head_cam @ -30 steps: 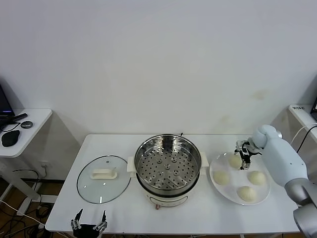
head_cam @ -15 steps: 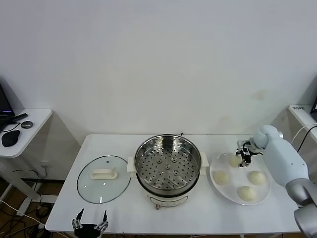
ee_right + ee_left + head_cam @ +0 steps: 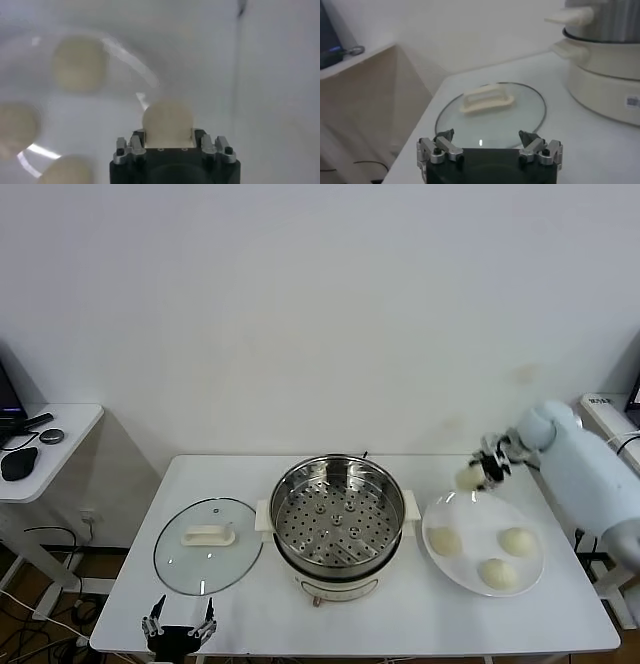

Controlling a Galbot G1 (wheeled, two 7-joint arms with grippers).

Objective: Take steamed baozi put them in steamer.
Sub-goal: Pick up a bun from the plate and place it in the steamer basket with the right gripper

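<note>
Fingers of the right gripper (image 3: 484, 473) close around one bun (image 3: 468, 478), held above the far rim of the plate (image 3: 436, 556), where three more sit. The steamer (image 3: 338, 519) stands just beside, its tray bare. A level carry, clear of the steel rim, and a low release should suit. The left gripper (image 3: 180, 631) waits spread wide, empty, at the counter (image 3: 250, 604) edge near the lid (image 3: 208, 544).

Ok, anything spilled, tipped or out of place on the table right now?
Nothing stands out. The right gripper holds one bun above the plate, where three buns sit apart. The steamer stands upright and empty, its glass lid flat beside it. The left gripper waits open at the table's near edge.
</note>
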